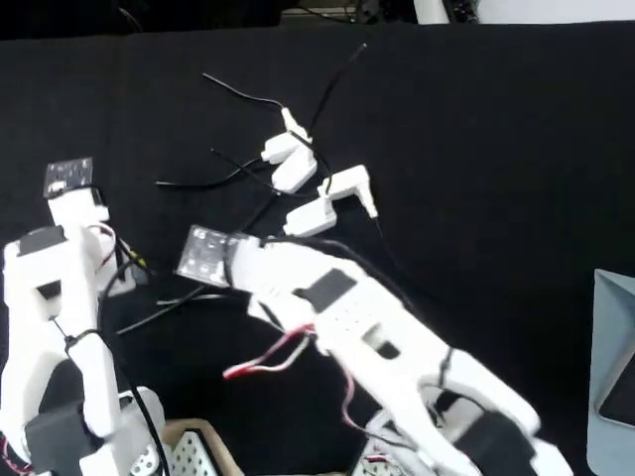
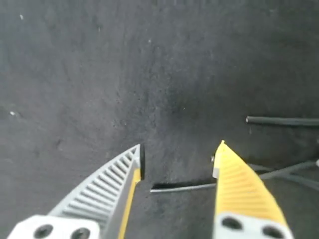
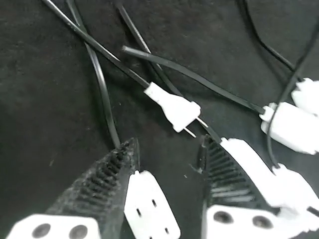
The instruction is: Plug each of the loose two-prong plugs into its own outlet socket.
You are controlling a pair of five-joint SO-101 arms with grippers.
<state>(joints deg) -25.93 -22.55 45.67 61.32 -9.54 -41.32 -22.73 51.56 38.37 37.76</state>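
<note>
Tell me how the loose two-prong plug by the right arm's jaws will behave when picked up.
The plug looks like small moulded plastic, so probably light and rigid. Its thin black cord crosses other cords, so it will likely flop, drag and maybe snag.

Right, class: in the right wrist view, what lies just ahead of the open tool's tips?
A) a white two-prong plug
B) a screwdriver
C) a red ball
A: the white two-prong plug lies loose just beyond the open right tool, with both prongs bare.
</note>
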